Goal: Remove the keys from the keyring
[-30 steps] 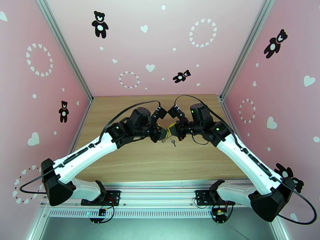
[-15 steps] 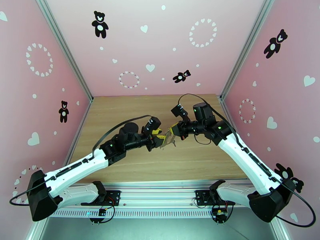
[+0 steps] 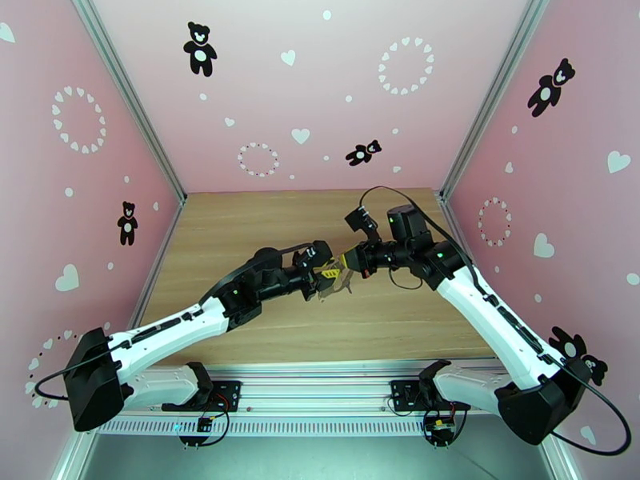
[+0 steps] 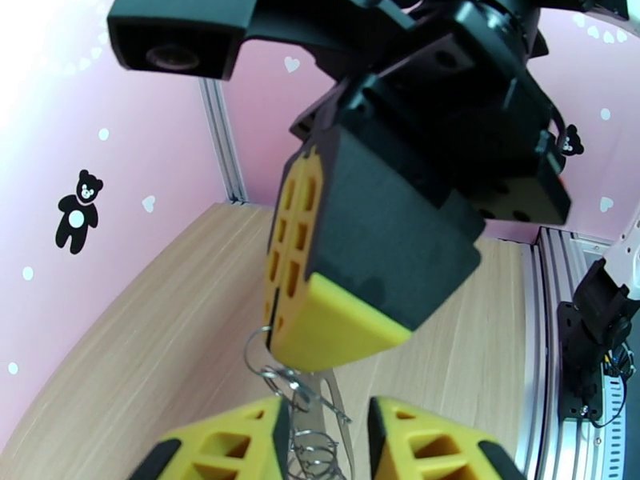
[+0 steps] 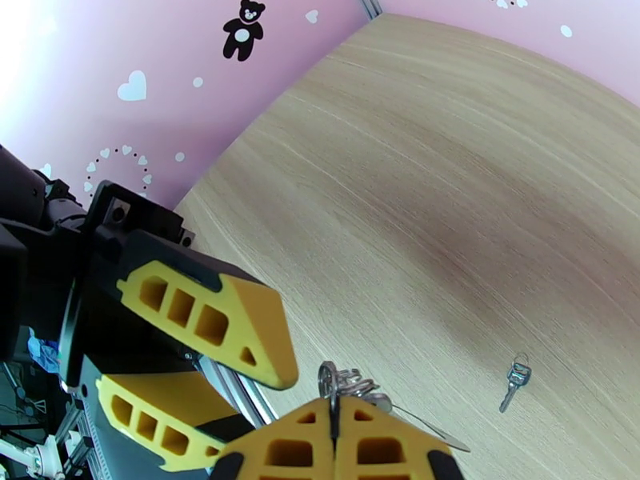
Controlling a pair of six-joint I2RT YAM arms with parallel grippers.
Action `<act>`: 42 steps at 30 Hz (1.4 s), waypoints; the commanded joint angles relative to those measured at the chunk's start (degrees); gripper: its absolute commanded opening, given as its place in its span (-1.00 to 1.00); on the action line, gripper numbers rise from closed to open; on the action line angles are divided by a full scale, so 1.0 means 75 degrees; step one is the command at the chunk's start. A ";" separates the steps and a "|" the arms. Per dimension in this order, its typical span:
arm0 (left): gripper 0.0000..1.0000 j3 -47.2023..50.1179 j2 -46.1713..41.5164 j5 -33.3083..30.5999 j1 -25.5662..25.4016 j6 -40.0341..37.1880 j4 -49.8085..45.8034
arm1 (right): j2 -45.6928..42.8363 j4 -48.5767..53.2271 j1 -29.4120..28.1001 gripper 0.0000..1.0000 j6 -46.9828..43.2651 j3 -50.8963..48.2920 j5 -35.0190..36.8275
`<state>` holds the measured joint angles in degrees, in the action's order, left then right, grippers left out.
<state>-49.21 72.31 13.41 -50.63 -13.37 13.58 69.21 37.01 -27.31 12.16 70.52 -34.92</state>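
- Jaws of the left gripper [image 4: 324,422], nearest the arm bases: parted by a clear gap and gripping nothing. Thin wire coils sit in that gap, between the yellow fingers.
- Keyring [image 5: 328,379]: held in the air between the two grippers, above the table. It appears as a cluster of thin wire loops protruding from the right gripper's fingertips. A thin pale blade juts out beside it; whether this is a key hanging on the ring is unclear.
- Right gripper [image 5: 332,426], just beyond: jaws pressed fully together, pinching the keyring by one loop.
- Loose key [image 5: 516,378]: lies flat on the table [image 5: 448,170], well apart from both grippers, with a small ring at its head. Judged already off the keyring.
- Step in hand, as judged: the left gripper takes hold of whatever hangs from the ring. The right pinch should hold firm so the ring cannot twist. The left jaws should close on a key head rather than on bare wire, then draw it along the coil's split, not straight outward.
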 commanded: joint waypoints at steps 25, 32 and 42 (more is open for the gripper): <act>-0.64 -0.0205 0.0743 -0.0897 -0.0042 -0.0185 0.0714 | -0.0269 -0.0371 0.0102 -1.00 0.0452 0.0023 0.0058; -0.67 -0.0333 0.0781 -0.0673 -0.0045 -0.0215 0.0689 | -0.0332 -0.0294 0.0111 -1.00 0.0391 -0.0097 0.0272; -0.78 -0.0568 0.0802 -0.0507 -0.0046 -0.0137 0.0459 | -0.0334 -0.0422 0.0114 -1.00 0.0511 -0.0105 0.0340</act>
<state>-51.33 77.80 8.58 -50.78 -14.24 17.30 68.07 35.77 -26.61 15.25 70.13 -32.62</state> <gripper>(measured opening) 0.130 0.029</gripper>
